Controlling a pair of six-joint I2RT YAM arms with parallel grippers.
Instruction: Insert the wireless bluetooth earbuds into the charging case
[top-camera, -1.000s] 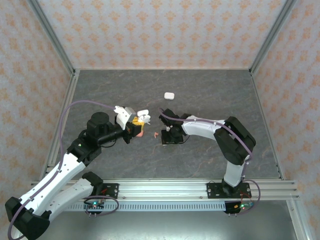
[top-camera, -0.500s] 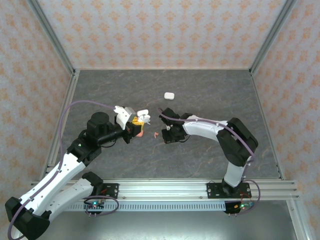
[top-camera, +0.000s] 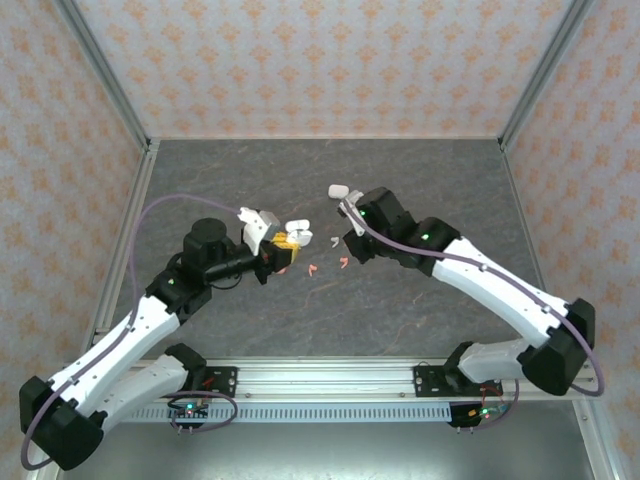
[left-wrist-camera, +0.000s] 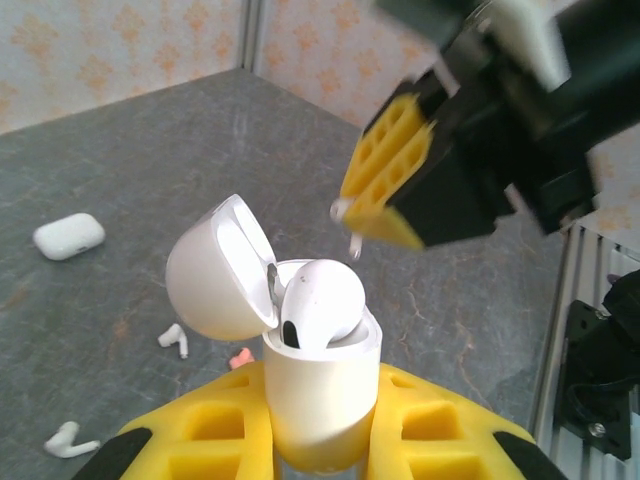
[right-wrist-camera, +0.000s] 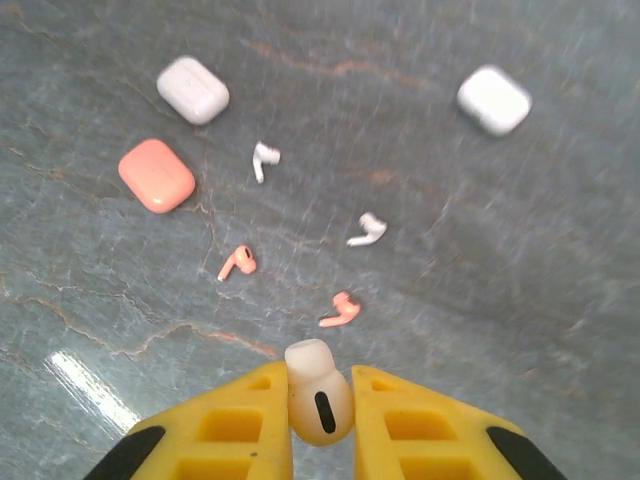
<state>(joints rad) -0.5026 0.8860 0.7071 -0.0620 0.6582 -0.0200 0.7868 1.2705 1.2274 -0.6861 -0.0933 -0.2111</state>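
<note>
The left gripper (left-wrist-camera: 320, 435) clamps an open white case (left-wrist-camera: 318, 375); the right wrist view reveals the right gripper (right-wrist-camera: 320, 412) pinching a white earbud (right-wrist-camera: 316, 392), salmon case (right-wrist-camera: 156, 175) at ten o'clock.

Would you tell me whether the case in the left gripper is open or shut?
Open: the case has its lid swung back, one white earbud seated inside.

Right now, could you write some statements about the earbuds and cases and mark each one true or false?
The left gripper holds an open white case. True.
That case is empty. False: a seated earbud sits in it.
The right gripper holds a salmon earbud. False: it pinches a white earbud.
Two salmon earbuds lie on the table. True.
A salmon case lies closed on the table. True.
</note>
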